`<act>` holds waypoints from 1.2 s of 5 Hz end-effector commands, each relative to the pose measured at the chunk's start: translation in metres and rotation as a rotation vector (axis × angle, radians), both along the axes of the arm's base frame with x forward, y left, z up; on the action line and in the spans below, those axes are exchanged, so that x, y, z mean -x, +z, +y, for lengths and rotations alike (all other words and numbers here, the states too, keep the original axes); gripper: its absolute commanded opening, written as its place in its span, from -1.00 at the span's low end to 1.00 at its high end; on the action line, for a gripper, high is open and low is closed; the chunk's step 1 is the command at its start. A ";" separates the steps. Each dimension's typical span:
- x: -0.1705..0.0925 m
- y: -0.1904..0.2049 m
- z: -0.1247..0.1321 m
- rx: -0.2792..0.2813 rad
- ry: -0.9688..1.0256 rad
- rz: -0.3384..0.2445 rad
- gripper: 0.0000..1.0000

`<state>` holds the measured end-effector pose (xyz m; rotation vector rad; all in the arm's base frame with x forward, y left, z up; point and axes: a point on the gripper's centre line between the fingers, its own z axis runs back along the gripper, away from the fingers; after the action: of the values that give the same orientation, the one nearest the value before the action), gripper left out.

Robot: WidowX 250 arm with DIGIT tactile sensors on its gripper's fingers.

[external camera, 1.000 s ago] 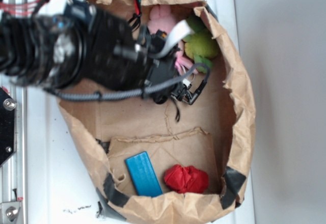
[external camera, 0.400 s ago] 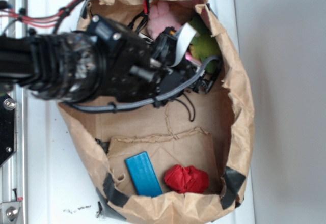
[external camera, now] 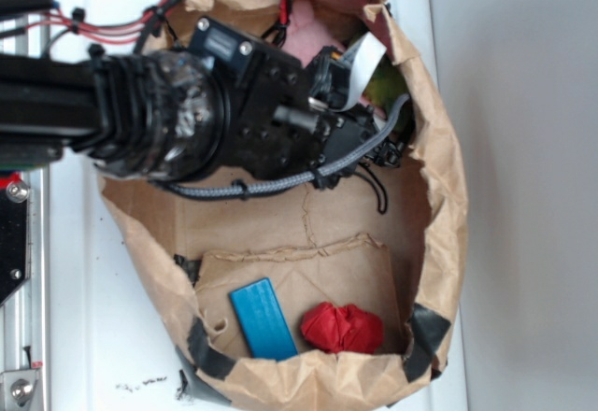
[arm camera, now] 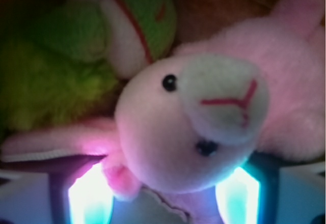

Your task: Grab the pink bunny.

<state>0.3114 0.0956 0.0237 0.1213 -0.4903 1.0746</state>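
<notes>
The pink bunny point(arm camera: 193, 127) fills the wrist view, its white face with dark eyes turned towards the camera. Its head lies between my gripper's point(arm camera: 163, 196) two lit fingers point(arm camera: 89, 193), which stand wide apart, open, on either side. In the exterior view the arm reaches into the far end of the paper bag and covers most of the bunny point(external camera: 306, 42). Only a patch of pink shows above the wrist. The gripper point(external camera: 385, 149) points at the bag's far right corner.
A fuzzy green frog plush point(arm camera: 76, 56) lies pressed against the bunny, towards the bag's wall point(external camera: 439, 196). At the near end of the bag lie a blue block point(external camera: 263, 318) and a red cloth ball point(external camera: 342, 327). The bag stands on a white table.
The arm has pushed farther into the bag's far right corner, over the bunny and the frog, and now hides most of both plushes.
</notes>
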 end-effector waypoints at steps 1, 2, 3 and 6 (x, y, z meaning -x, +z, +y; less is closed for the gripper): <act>0.007 0.009 0.007 -0.038 -0.031 -0.063 -1.00; 0.008 0.010 0.005 -0.038 -0.040 -0.061 -1.00; 0.009 0.009 0.004 -0.039 -0.049 -0.067 -1.00; 0.030 0.044 0.003 0.073 -0.145 -0.037 1.00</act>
<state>0.2788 0.0831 0.0496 0.0111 -0.4165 0.9380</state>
